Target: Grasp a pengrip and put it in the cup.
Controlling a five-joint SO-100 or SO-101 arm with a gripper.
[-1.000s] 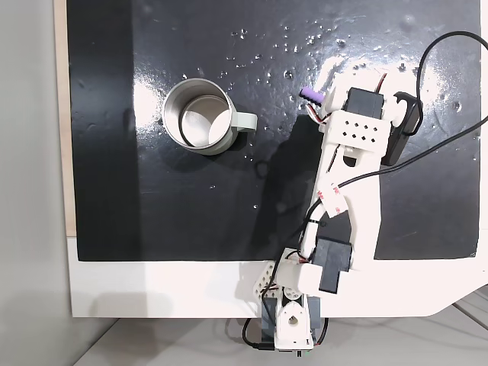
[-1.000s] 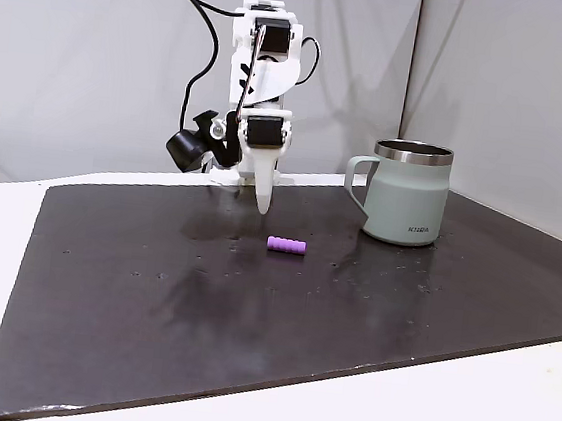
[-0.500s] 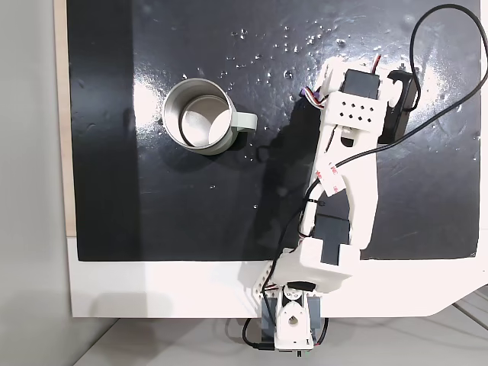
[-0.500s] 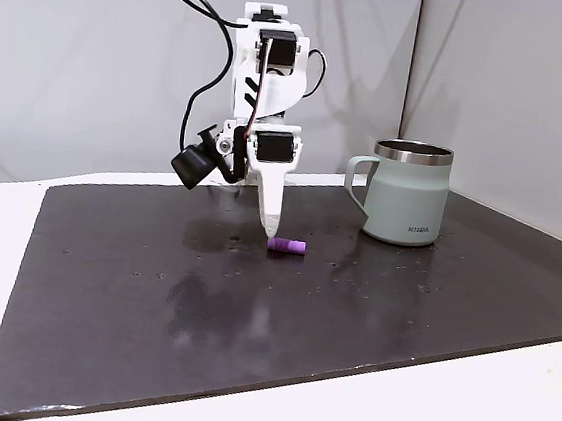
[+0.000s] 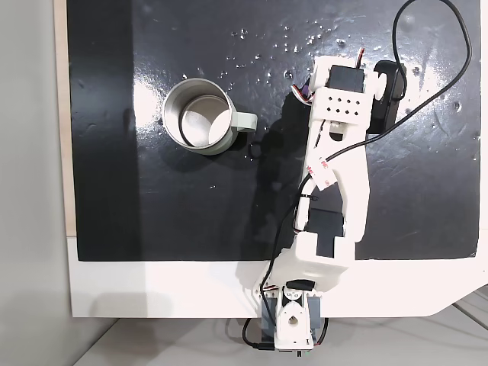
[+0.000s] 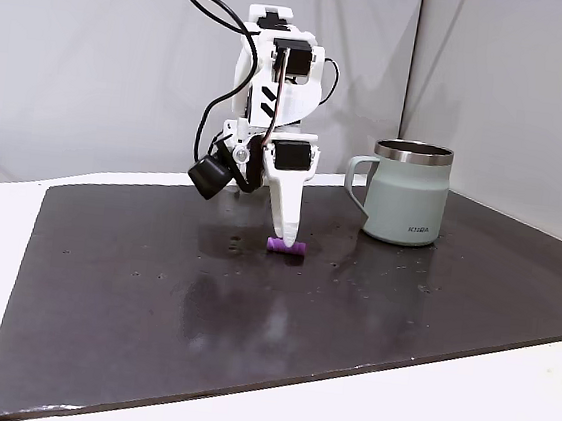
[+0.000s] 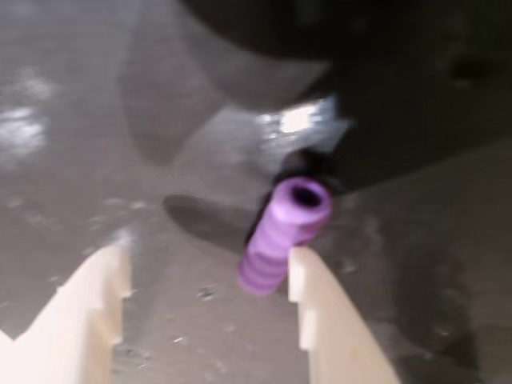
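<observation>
The light-purple pengrip (image 7: 284, 232) lies on the black mat, ribbed, with its open end facing toward the wrist camera. My gripper (image 7: 208, 260) is open and low over the mat. The pengrip sits just inside the right finger (image 7: 320, 320), touching its tip; the left finger (image 7: 88, 312) is well apart from it. In the side fixed view the gripper (image 6: 284, 239) points straight down with its tip at the pengrip (image 6: 293, 249). The grey-green cup (image 6: 408, 194) stands upright to the right, handle toward the arm. From above, the arm (image 5: 335, 152) covers the pengrip, and the cup (image 5: 200, 116) is empty.
A black mat (image 6: 250, 318) covers most of the white table (image 6: 461, 410). The arm's base (image 5: 293, 320) sits at the table's near edge in the overhead fixed view. A black cable (image 5: 427, 46) loops over the mat's right part. Grey walls stand behind.
The arm has reached forward and come down, bringing the fingers from above the mat to the pengrip. In the overhead fixed view the wrist now covers the pengrip. The cup has not moved.
</observation>
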